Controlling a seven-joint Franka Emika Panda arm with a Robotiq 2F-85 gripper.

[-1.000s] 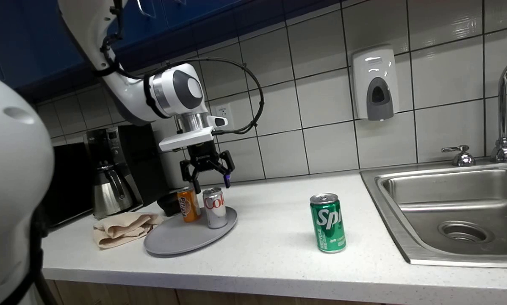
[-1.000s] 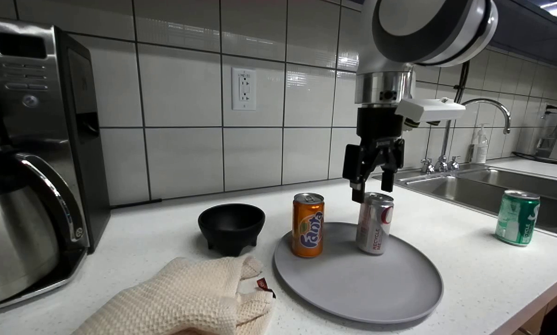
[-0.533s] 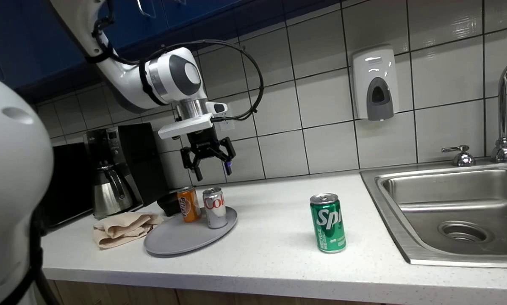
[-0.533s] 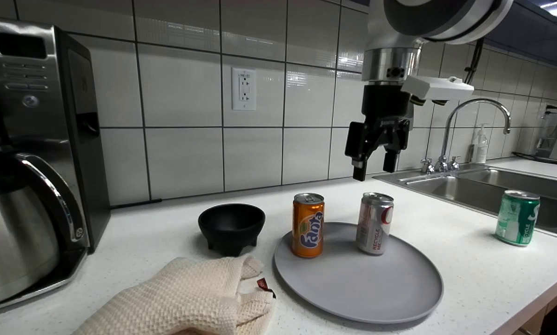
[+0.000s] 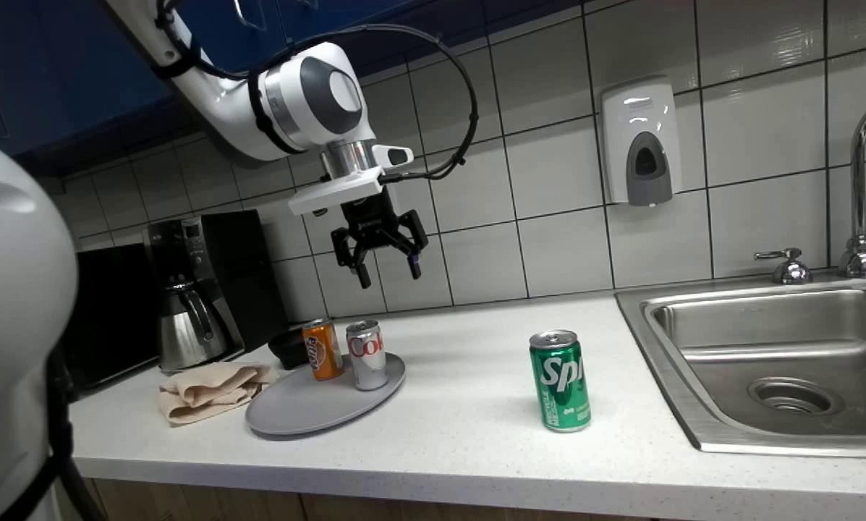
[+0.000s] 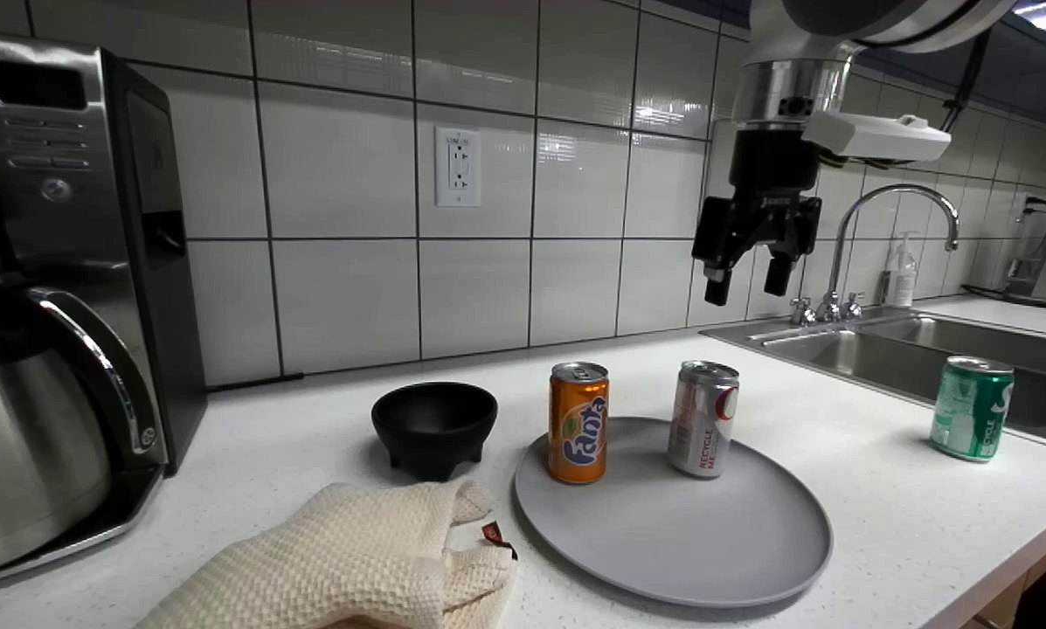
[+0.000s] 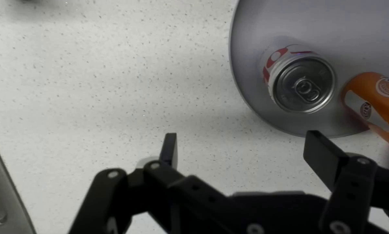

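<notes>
Ana: What is the claw doing?

Ben: It is hanging in mid-air with its fingers spread apart, holding nothing.

Ana: What is it hanging nearest to?

Ben: A silver can, which is standing upright on a grey plate. The claw is hovering higher, off toward the sink, so mostly worktop is showing between the fingers in the wrist view.

Ana: Why is an orange Fanta can sharing the plate?

Ben: Perhaps the plate is serving as a tray, keeping both cans together; each is standing on its flat base near the rim, with a gap between them. A green Sprite can is standing alone on the worktop nearer the sink, so nothing is crowding its sides.

Ana: Which view is adding what?

Ben: The wrist view is looking down on the silver can's pull tab; both exterior views are catching that top at a slant. The wrist camera is missing a black bowl and a cream cloth, which both exterior views are showing near the plate. A wall dispenser is appearing only in an exterior view.
</notes>
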